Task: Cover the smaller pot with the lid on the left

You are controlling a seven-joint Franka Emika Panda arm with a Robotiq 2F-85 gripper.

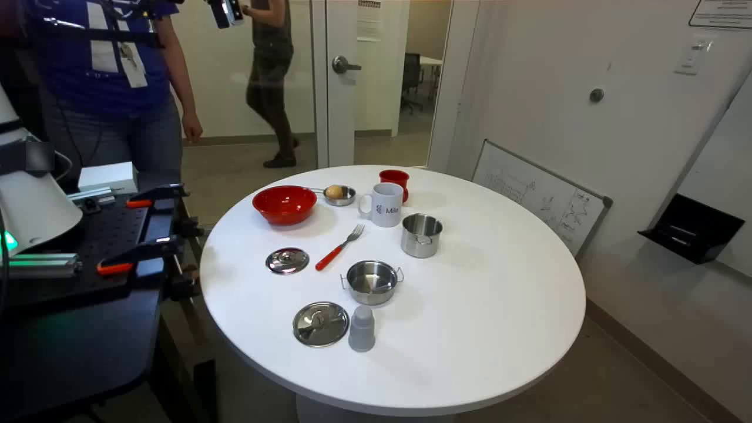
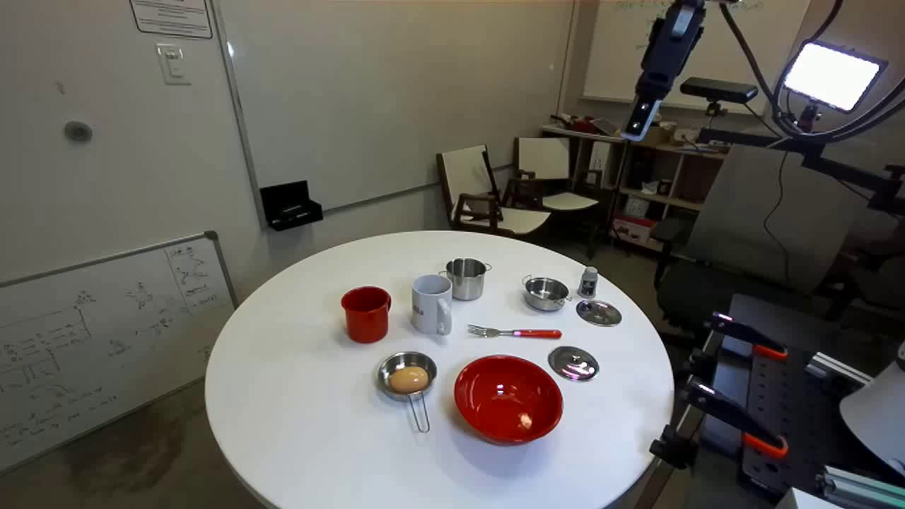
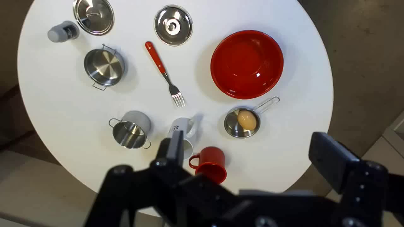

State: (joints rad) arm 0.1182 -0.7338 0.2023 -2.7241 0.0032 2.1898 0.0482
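White flared base (image 1: 38, 202); black tool (image 3: 247, 145), silvery screws (image 3: 265, 221)

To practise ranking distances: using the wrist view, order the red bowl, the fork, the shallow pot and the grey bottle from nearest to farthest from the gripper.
1. Red bowl, right of centre; of these, closest to the gripper.
2. Fork, left of the bowl.
3. Shallow pot, left of the fork.
4. Grey bottle, far upper left.

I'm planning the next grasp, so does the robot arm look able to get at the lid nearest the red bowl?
Probably yes: the gripper is open and empty, and nothing covers the lid. The fork and red bowl lie apart from it, seemingly leaving the approach free.
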